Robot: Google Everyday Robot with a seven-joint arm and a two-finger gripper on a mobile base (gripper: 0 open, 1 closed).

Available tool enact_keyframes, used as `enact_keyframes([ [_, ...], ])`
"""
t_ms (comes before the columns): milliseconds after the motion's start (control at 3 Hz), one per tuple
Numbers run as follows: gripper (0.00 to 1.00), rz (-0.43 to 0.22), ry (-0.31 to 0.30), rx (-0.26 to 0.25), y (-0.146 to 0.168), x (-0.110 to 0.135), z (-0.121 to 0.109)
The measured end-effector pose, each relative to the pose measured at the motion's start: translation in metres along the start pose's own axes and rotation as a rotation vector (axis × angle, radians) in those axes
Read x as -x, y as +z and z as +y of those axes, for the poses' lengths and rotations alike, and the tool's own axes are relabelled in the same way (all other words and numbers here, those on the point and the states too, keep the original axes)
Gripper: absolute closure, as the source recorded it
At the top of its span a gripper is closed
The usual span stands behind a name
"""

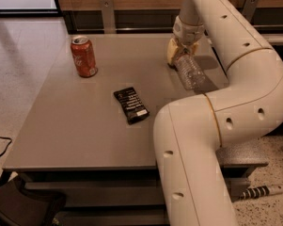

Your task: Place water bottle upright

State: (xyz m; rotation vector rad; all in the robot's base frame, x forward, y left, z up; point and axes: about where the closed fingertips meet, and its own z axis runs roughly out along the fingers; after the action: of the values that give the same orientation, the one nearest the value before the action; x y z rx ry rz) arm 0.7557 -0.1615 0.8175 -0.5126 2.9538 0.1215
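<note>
The water bottle (189,72) is a clear ribbed plastic bottle, tilted with its base toward me and its top end up inside my gripper (179,51). The gripper is at the far right part of the grey table (75,121), its yellowish fingers (173,52) closed around the bottle's upper end. The bottle's cap is hidden by the gripper. I cannot tell whether the bottle's base touches the table. My white arm sweeps from the lower right up over the table.
A red soda can (83,56) stands upright at the far left of the table. A black snack packet (131,105) lies flat near the middle. A wooden wall with metal posts runs behind the table. A power strip (263,191) lies on the floor at right.
</note>
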Motion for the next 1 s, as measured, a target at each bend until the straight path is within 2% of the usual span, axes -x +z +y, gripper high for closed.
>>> enact_keyframes([
  [333, 1.0, 0.0, 0.0, 0.0, 0.0, 0.0, 0.0],
  [667, 1.0, -0.074, 0.021, -0.008, -0.015, -0.002, -0.025],
  [1000, 1.0, -0.154, 0.068, -0.02, -0.039, -0.016, -0.062],
])
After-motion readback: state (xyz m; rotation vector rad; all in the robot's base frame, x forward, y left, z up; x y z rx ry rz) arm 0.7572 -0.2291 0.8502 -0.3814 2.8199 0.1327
